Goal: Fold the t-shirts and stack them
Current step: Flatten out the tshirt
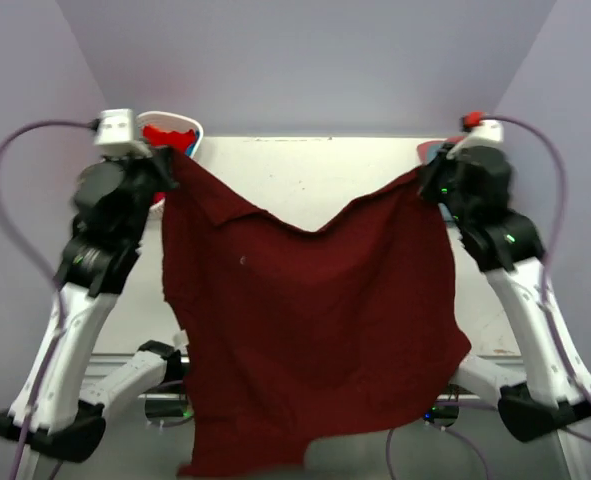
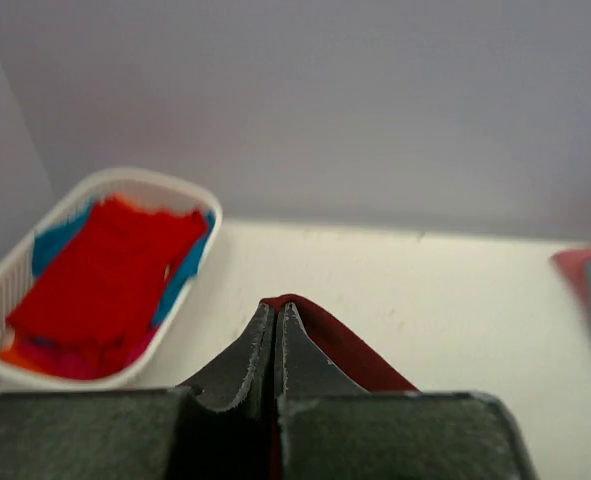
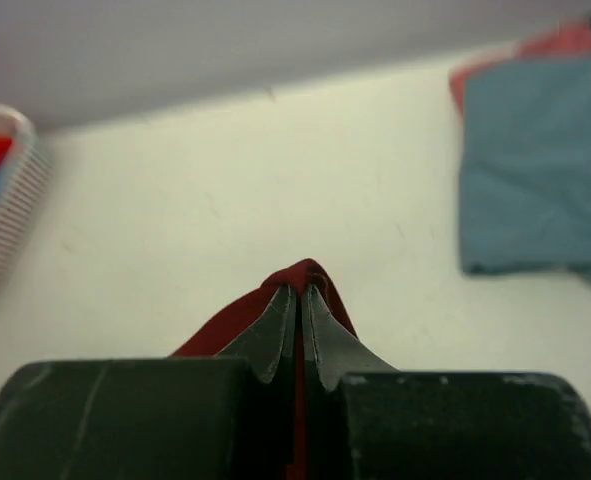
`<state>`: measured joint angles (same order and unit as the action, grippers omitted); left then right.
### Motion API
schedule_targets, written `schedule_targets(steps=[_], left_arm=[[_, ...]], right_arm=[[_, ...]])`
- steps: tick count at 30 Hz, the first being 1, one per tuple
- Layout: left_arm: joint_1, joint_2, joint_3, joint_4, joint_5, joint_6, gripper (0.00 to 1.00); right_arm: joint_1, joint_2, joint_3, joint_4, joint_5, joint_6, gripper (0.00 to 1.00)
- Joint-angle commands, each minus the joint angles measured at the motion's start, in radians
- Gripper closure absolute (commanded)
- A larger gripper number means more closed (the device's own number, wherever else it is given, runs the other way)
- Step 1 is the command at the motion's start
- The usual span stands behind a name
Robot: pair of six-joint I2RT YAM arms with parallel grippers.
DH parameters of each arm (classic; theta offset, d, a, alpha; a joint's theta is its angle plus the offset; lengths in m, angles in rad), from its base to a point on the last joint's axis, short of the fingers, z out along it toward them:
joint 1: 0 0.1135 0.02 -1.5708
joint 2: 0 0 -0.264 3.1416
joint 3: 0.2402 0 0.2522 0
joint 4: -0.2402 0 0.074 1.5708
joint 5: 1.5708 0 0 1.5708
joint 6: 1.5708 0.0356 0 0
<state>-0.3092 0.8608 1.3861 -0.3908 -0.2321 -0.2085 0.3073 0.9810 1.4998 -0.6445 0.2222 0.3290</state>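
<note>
Dark maroon cloth t-shirt [image 1: 305,330]: frame centre, strung between left gripper [image 1: 167,158], upper left, and right gripper [image 1: 425,178], upper right.
White slatted plastic basket [image 1: 175,116]: upper left, behind left gripper.

Top external: fixed, high and behind both arm bases, facing forward and down over the table [image 1: 305,170] to the back wall [image 1: 305,60]. It is the widest and farthest view, its middle screened by the hanging maroon t-shirt [image 1: 305,330].

Left wrist: mounted just behind the left gripper [image 2: 277,310], very near, sighting along the fingers toward the wall; basket [image 2: 5,280] at left.

Right wrist: same mounting behind the right gripper [image 3: 301,292], pitched lower onto the tabletop; grey-blue t-shirt [image 3: 535,170] at right.

Shared: maroon cloth, tabletop and basket appear in all three (only the basket's edge in the right wrist view).
</note>
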Motion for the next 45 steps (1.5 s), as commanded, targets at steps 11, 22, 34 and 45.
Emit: schedule_targets(steps=[11, 22, 34, 45], left_arm=[[0.022, 0.670, -0.116, -0.005, -0.220, -0.086, 1.00], [0.117, 1.020, 0.155, 0.127, -0.136, -0.069, 1.00], [0.145, 1.547, 0.775, 0.101, -0.007, -0.003, 1.00], [0.160, 1.632, 0.941, 0.242, 0.017, 0.038, 0.02]], right_arm=[[-0.030, 0.735, -0.107, 0.180, 0.293, 0.056, 1.00], [-0.097, 0.946, 0.062, 0.310, 0.306, 0.010, 1.00], [-0.146, 1.323, 0.537, 0.238, 0.345, -0.001, 1.00], [-0.145, 1.501, 0.773, 0.294, 0.353, 0.030, 0.48]])
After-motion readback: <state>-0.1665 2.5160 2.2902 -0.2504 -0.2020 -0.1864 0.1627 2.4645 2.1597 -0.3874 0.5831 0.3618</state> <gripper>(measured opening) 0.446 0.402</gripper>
